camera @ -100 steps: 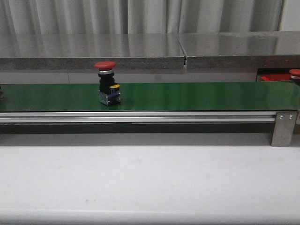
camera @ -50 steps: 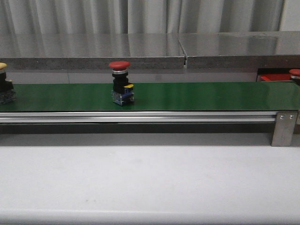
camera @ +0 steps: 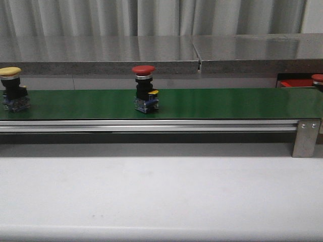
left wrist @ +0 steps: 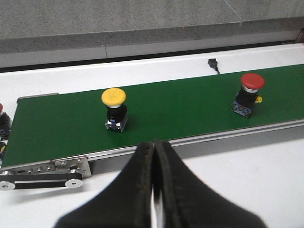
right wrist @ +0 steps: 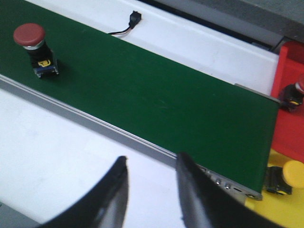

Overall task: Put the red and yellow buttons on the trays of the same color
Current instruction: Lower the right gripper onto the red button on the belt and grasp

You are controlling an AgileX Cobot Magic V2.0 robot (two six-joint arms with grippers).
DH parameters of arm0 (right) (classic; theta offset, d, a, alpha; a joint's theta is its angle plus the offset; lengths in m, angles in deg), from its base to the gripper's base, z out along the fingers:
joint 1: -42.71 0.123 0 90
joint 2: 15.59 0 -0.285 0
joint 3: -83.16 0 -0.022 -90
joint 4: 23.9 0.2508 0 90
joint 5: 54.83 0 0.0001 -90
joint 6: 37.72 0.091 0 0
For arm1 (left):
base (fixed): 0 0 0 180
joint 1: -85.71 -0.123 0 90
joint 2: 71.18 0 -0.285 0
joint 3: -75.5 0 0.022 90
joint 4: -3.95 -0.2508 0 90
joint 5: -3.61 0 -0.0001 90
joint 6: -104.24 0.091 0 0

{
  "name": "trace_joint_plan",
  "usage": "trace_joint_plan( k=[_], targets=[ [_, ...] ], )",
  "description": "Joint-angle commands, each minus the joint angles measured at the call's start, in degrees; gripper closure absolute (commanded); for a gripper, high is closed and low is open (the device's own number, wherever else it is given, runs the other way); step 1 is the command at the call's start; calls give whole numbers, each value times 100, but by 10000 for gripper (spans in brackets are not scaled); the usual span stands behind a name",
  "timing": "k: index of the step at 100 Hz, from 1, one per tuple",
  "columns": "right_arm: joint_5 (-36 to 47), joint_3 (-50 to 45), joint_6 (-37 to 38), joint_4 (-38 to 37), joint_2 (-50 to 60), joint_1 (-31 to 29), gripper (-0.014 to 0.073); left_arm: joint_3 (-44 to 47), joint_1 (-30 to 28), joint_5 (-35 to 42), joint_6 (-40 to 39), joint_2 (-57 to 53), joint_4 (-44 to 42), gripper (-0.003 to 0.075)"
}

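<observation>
A red button [camera: 144, 71] rides upright on the green belt [camera: 212, 103] left of centre; it also shows in the left wrist view [left wrist: 251, 81] and the right wrist view [right wrist: 29, 35]. A yellow button [camera: 11, 72] stands on the belt's far left, also in the left wrist view [left wrist: 114, 97]. The red tray [right wrist: 289, 133] lies past the belt's right end and holds a red button [right wrist: 298, 90]. A yellow tray [right wrist: 270, 211] beside it holds a yellow button [right wrist: 290, 169]. My left gripper [left wrist: 154, 143] is shut and empty over the white table before the belt. My right gripper [right wrist: 150, 162] is open and empty near the belt's right end.
The belt's metal rail [camera: 151, 125] and end bracket [camera: 305, 136] run along its front. Another red button [left wrist: 1, 114] sits at the belt's left end. A small black cable plug [left wrist: 213, 64] lies behind the belt. A grey counter [camera: 151, 53] stands behind. The white table [camera: 161, 196] lies in front.
The red button has travelled to the right along the belt. The yellow button has come further into view from the left edge. Neither arm shows in the front view.
</observation>
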Motion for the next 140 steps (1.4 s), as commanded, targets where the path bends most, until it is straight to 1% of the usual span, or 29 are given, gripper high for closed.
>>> trace_joint_plan(
  k=[1,5,10,29,43,49,60,81,105,121,128,132,136,138,139,140],
  targets=[
    [151,421,-41,30,-284,107,80,-148,46,436,-59,3,104,741],
    [46,554,-41,30,-475,160,35,-148,46,436,-59,3,104,741],
    [-122,723,-41,30,-696,222,14,-148,46,436,-59,3,104,741],
    [-698,1433,-41,38,-1511,503,18,-148,46,436,-59,3,104,741],
    [-1020,2074,-55,54,-2089,713,18,-148,46,436,-59,3,104,741],
    [-1293,2407,-55,111,-2371,791,18,-148,46,436,-59,3,104,741],
    [-1746,2981,-68,397,-2877,805,18,-148,46,436,-59,3,104,741],
    [-2135,3804,-349,607,-3626,805,19,-148,46,436,-59,3,104,741],
    [-2144,4387,-487,682,-4317,805,19,-148,46,436,-59,3,104,741],
    [-1669,4412,-507,691,-4590,805,21,-148,46,436,-59,3,104,741],
    [-1590,4426,-507,691,-4698,805,42,-148,46,436,-59,3,104,741],
    [-1560,4432,-507,691,-4749,805,71,-148,46,436,-59,3,104,741],
    [-1535,4432,-507,691,-4787,805,108,-148,46,436,-59,3,104,741],
    [-1520,4432,-507,691,-4800,805,147,-148,46,436,-59,3,104,741],
    [-1520,4432,-507,691,-4801,805,147,-148,46,436,-59,3,104,741],
    [-1520,4432,-507,691,-4818,805,181,-148,46,436,-59,3,104,741]
  ],
)
